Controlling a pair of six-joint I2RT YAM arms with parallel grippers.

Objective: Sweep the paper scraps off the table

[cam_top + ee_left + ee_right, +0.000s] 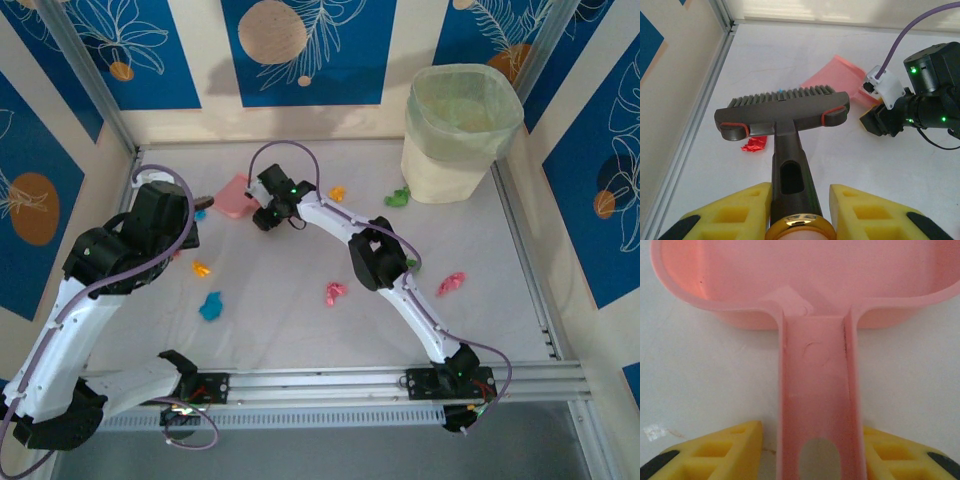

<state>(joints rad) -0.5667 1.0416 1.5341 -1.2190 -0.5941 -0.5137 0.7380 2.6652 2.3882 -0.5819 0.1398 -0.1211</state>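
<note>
My left gripper (800, 192) clamps the brush (782, 112) handle, my right gripper (812, 432) is closing on the dustpan (810, 285) handle, at the back just left of centre. Paper scraps (211, 305) lie scattered over the table (300, 330); a red scrap (754, 145) lies well below the brush.

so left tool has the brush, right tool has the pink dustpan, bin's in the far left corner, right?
No, the bin stands in the far right corner, as the top external view shows. The rest is nearly correct: left tool shut on the brush handle, right tool still closing on the pink dustpan handle.
</note>
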